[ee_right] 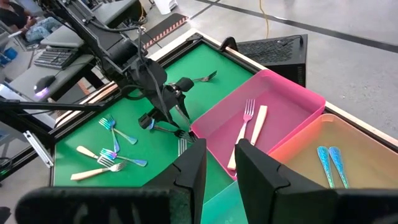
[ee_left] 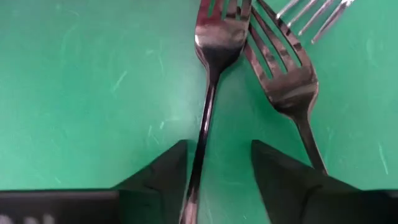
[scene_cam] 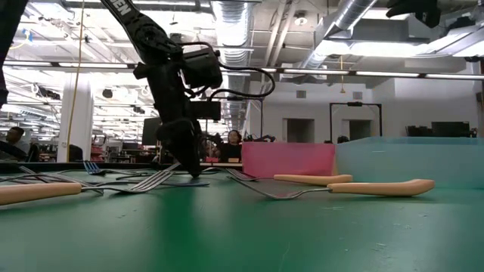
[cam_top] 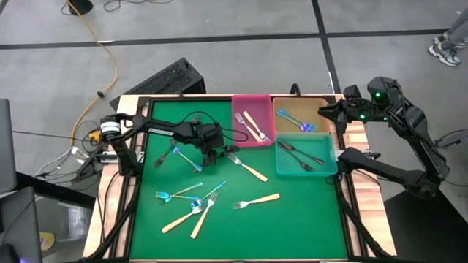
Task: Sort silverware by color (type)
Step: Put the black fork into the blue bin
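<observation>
My left gripper (cam_top: 213,152) is low over the green mat, open, pointing down. In the left wrist view a dark fork's handle (ee_left: 200,163) runs between its fingers, and a second dark fork (ee_left: 292,87) lies beside it with its tines against the first one's. Blue forks (cam_top: 186,161) and tan-handled forks (cam_top: 248,169) lie flat on the mat. My right gripper (ee_right: 221,168) is open and waits high above the tan bin (cam_top: 322,109). My left gripper stands from above over the dark fork's handle (ee_left: 198,174), one finger (ee_left: 165,177) close along it and the other (ee_left: 280,177) apart. I cannot tell whether a finger touches it. The fork lies flat on the mat.
Three bins line the mat's far right: a pink one (cam_top: 252,135) with tan-handled forks, the tan one with blue forks, a teal one (cam_top: 306,169) with dark forks. More forks cluster at the mat's near left (cam_top: 191,204). A wooden rim (cam_top: 135,183) frames the mat.
</observation>
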Robot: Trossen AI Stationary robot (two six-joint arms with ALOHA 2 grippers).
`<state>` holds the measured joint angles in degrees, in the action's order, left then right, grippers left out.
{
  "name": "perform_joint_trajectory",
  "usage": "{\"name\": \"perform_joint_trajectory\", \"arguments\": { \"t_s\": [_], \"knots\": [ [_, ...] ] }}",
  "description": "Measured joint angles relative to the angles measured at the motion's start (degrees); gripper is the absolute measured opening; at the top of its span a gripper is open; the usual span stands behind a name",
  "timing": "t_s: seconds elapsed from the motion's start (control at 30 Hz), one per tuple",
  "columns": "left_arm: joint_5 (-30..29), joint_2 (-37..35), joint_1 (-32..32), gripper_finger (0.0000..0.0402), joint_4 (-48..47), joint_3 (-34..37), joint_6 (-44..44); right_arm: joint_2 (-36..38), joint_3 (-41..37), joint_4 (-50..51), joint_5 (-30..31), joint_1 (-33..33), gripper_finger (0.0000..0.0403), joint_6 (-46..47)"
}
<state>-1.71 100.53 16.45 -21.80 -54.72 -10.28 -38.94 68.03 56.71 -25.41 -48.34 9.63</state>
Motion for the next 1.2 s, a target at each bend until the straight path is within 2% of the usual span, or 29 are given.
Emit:
{"name": "perform_joint_trajectory", "arguments": {
  "t_s": [0.23,0.73,1.07,1.2],
  "knots": [
    [0.37,0.0,0.73,0.0014,-0.77,0.04,1.09,0.0,0.0,0.02,0.0,0.0,0.0109,0.0],
    [4.19,-1.67,-0.69,0.0001,-4.0,0.25,5.57,0.0,0.0,0.46,0.0,0.0,0.0109,0.02],
    [3.04,-12.04,-1.58,0.0,-3.2,0.26,9.52,0.0,0.0,0.3,-0.02,0.0,0.0109,0.0],
    [1.42,-17.68,-1.58,0.0,1.83,0.26,11.73,-0.03,-0.01,-1.63,-0.05,-0.01,0.0109,-0.01]
  ]
}}
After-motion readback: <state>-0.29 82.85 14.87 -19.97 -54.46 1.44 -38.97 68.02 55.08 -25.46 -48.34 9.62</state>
